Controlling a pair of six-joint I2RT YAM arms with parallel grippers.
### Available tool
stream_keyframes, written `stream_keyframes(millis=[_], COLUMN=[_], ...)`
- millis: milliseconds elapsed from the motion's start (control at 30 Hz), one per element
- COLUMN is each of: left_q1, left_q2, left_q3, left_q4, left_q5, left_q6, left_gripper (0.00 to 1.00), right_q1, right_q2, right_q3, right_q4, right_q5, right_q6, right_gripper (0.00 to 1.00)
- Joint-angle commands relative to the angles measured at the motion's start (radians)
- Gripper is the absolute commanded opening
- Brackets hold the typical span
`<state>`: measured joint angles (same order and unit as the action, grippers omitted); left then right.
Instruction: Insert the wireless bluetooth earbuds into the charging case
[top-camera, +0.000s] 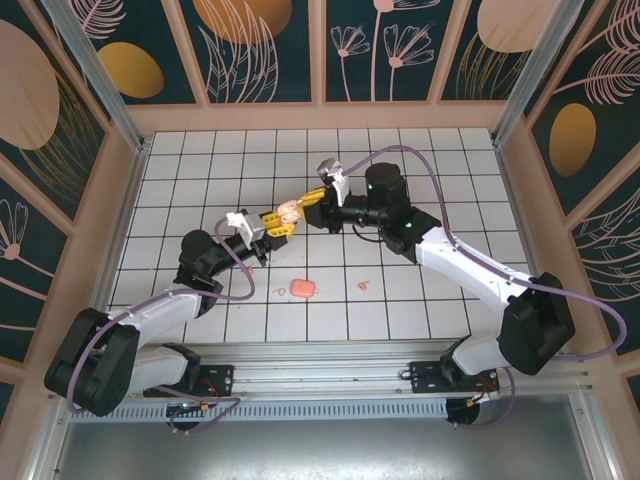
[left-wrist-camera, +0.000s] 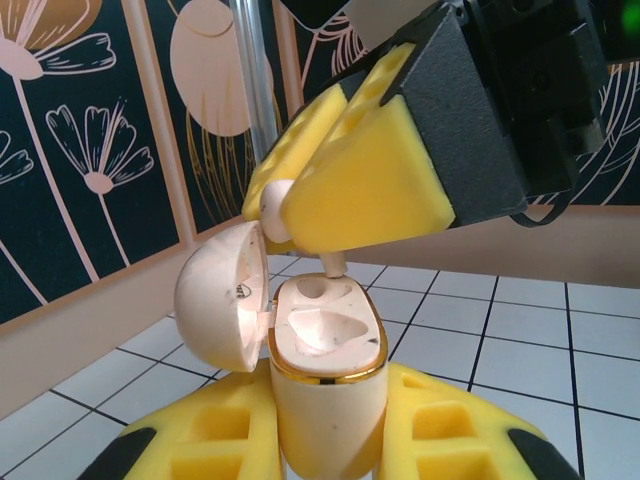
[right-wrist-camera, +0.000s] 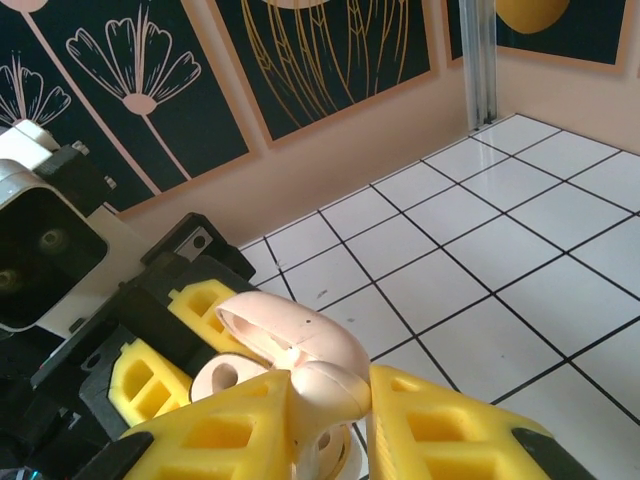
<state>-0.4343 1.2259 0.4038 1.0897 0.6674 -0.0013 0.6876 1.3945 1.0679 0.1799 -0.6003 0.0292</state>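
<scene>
Left pincer (left-wrist-camera: 326, 445) clamps the open cream oval charging case (left-wrist-camera: 325, 345); right pincer (left-wrist-camera: 335, 165) pinches a pale earbud (left-wrist-camera: 272, 202) just above it. Overhead adds a salmon-pink square piece (top-camera: 303, 288) nearby.

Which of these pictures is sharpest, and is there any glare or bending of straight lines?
Top external view: even light, faint shadows, and the metal corner posts lean outward from lens distortion. Left wrist view: sharpest on the open cream-beige oval charging case, its gold rim glinting; the yellow foam pads nearest the lens look slightly soft. Right wrist view: the glossy white gridded table shows pale sheen.
</scene>
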Motion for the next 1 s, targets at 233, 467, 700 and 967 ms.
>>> stream_keyframes(millis=[233, 467, 700, 967], left_q1=[-0.007, -0.009, -0.010, -0.010], left_q2=[0.007, 0.009, 0.006, 0.001], left_q3=[0.035, 0.033, 0.029, 0.030], left_q4=[0.081, 0.091, 0.091, 0.092], left_q5=[-0.016, -0.016, -0.017, -0.014], left_q6=[-0.014, -0.020, -0.021, -0.027], left_gripper=[0.03, 0.03, 0.03, 0.03], right_q1=[0.006, 0.009, 0.010, 0.010], right_q2=[-0.088, -0.049, -0.020, -0.002], right_q3=[-0.040, -0.036, -0.029, -0.030], right_q4=[0.046, 0.109, 0.137, 0.151], right_q5=[0.005, -0.029, -0.039, -0.017], right_q6=[0.039, 0.078, 0.092, 0.098], right_gripper=[0.24, 0.24, 0.24, 0.24])
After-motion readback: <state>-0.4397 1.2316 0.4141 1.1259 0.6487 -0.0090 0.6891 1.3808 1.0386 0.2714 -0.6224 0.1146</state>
